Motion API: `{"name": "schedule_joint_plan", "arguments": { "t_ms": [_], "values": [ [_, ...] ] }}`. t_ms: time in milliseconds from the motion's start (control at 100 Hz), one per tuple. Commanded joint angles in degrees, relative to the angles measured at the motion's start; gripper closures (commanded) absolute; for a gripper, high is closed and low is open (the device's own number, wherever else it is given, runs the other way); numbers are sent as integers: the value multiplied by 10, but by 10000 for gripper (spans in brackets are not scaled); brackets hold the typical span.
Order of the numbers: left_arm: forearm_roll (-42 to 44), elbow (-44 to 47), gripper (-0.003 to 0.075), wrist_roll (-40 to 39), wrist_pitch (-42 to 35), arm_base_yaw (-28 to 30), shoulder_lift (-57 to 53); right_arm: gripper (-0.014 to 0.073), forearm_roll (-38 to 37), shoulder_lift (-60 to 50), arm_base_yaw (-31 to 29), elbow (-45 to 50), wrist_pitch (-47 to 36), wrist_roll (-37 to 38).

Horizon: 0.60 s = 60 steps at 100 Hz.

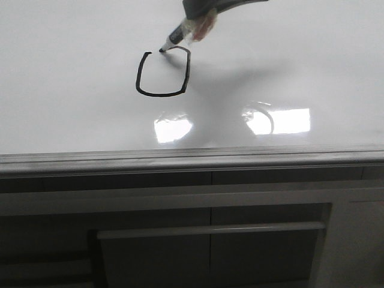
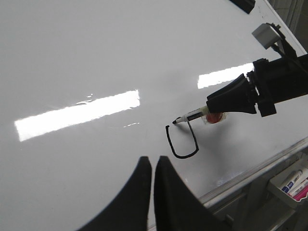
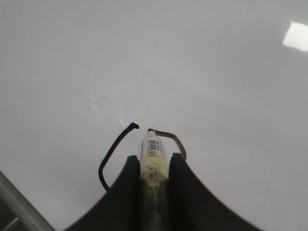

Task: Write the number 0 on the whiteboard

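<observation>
The whiteboard (image 1: 300, 60) lies flat and glossy white, with a grey edge rail (image 1: 192, 159) along its near side. The number 0 (image 1: 187, 72) is a boxy black loop with a small gap at its top left. My right gripper (image 1: 201, 24) is shut on a marker (image 1: 177, 37), whose tip touches the board at the gap's right end. The right wrist view shows the marker (image 3: 153, 147) between the jaws of my right gripper (image 3: 154, 158), with the loop (image 3: 111, 151) beyond. My left gripper (image 2: 154, 160) is shut and empty above the board, short of the loop (image 2: 184, 156).
Dark grey cabinet fronts (image 1: 210, 240) lie below the rail. A tray with spare markers (image 2: 291, 180) hangs beside the board's edge. A black object (image 2: 243, 5) sits at the board's far corner. Bright light patches (image 1: 173, 129) reflect on the board.
</observation>
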Motion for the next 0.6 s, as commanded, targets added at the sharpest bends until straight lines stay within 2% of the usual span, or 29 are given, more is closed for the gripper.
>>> {"name": "schedule_joint_plan", "arguments": {
  "t_ms": [0, 590],
  "values": [
    [10, -12, 740, -6, -41, 1, 7, 650, -10, 10, 3, -16, -2, -5],
    [10, -12, 740, -6, -41, 1, 7, 650, -10, 23, 4, -36, 25, -5]
  ]
}}
